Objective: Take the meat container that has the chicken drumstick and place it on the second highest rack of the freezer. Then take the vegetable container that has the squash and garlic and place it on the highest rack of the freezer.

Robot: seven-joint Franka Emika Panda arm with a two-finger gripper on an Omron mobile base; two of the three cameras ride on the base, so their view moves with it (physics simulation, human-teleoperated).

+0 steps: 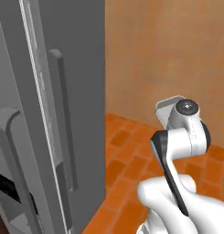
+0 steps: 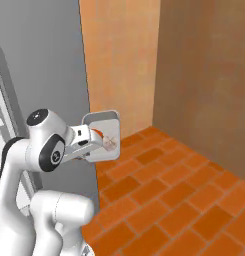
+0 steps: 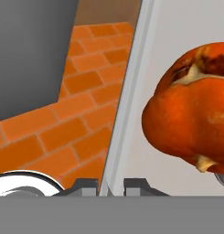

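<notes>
Gripper [image 3: 111, 185] clamped on rim of vegetable container [image 2: 105, 120], tray roughly level. Squash [image 3: 191, 107] inside. Arm folded beside freezer [image 1: 49, 114].

We've got the freezer [image 1: 49, 114] standing tall on our left, its bar handles [image 1: 63, 119] jutting toward us, blocking that whole side. To the right the brick floor [image 2: 184, 190] lies open out to the far walls [image 2: 204, 80]. The vegetable container [image 2: 105, 136] hangs just beside the freezer's edge.
</notes>
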